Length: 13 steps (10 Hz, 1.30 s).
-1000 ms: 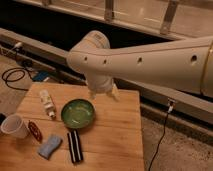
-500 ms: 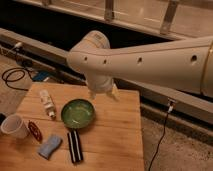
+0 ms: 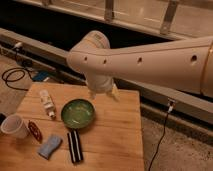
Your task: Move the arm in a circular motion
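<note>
The arm (image 3: pixel 145 61) stretches over the bench (image 3: pixel 117 137), its pincer (image 3: pixel 103 93) hanging clear above the bench's far part, likely for unobstructed circling; whether it is clenched cannot be told.

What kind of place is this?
Probably a robot test area, not a home: a wooden table with a green bowl and a cup, cables loose on the rough floor. The arm reaches over it, its gripper hanging above the table's far edge.

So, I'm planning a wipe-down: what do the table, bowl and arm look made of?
Table: matte wood, grain lines show. Bowl: glossy green, maybe glazed ceramic or plastic. Arm: smooth cream shell, probably plastic. The gripper hangs under the arm, above the table's far edge.
</note>
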Tool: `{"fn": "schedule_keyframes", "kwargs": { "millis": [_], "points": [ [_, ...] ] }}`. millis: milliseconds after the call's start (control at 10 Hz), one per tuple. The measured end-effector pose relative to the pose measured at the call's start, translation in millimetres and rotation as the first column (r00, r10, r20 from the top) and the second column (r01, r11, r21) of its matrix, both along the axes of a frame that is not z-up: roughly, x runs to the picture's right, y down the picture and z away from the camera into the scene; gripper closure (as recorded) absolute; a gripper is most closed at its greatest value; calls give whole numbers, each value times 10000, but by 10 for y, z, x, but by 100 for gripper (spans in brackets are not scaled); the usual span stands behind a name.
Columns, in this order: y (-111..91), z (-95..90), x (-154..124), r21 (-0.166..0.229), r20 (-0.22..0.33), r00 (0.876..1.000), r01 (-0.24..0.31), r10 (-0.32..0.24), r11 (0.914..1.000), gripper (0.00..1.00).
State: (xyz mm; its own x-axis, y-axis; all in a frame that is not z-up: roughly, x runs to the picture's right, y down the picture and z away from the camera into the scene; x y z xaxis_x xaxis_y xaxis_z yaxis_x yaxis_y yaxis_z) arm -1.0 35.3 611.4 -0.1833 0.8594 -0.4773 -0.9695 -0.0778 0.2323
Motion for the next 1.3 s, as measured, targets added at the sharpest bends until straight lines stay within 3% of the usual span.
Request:
{"fn": "schedule_keyframes", "kwargs": {
  "millis": [800, 1300],
  "points": [
    [-11, 3, 11, 37, -42, 10000, 77, -77, 10000, 35],
    [-450, 229, -6, 1055, -258, 9974, 702, -679, 9919, 35]
  ]
}}
